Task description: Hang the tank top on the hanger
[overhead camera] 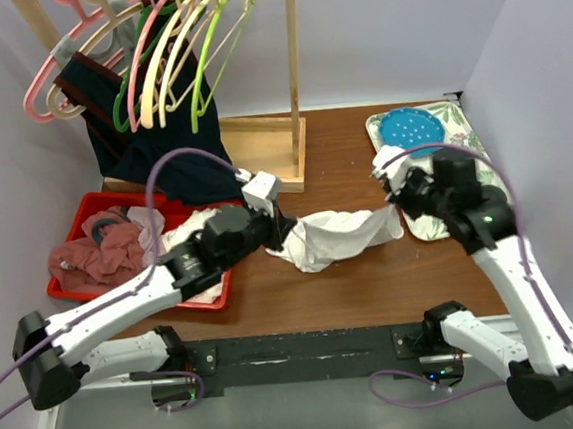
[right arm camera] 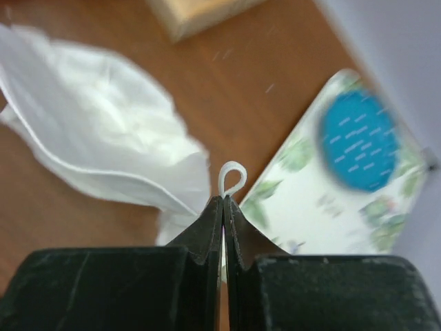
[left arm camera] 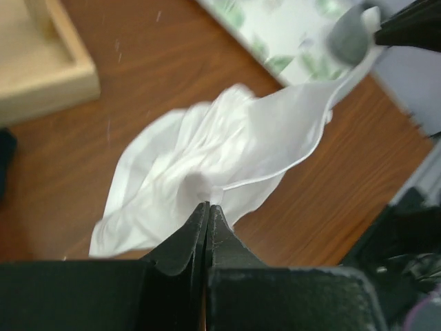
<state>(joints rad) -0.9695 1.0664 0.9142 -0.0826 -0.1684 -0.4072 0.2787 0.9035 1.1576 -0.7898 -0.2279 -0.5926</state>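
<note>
The white tank top point(overhead camera: 334, 235) hangs bunched between my two grippers, low over the brown table. My left gripper point(overhead camera: 284, 231) is shut on its left end; in the left wrist view the jaws point(left arm camera: 207, 205) pinch a fold of the tank top point(left arm camera: 207, 152). My right gripper point(overhead camera: 394, 201) is shut on the right end. In the right wrist view a thin strap loop point(right arm camera: 232, 176) sticks out above the closed tips point(right arm camera: 224, 198), and the rest of the tank top point(right arm camera: 103, 124) spreads to the left. The lime hanger point(overhead camera: 214, 50) hangs on the rack at the back left.
A wooden rack point(overhead camera: 295, 73) carries pink, cream and green hangers point(overhead camera: 143, 66) and a dark navy garment point(overhead camera: 160, 145). A red bin point(overhead camera: 90, 207) with pink-red cloth sits at the left. A floral tray point(overhead camera: 466, 139) with a blue plate point(overhead camera: 409, 126) lies at the right.
</note>
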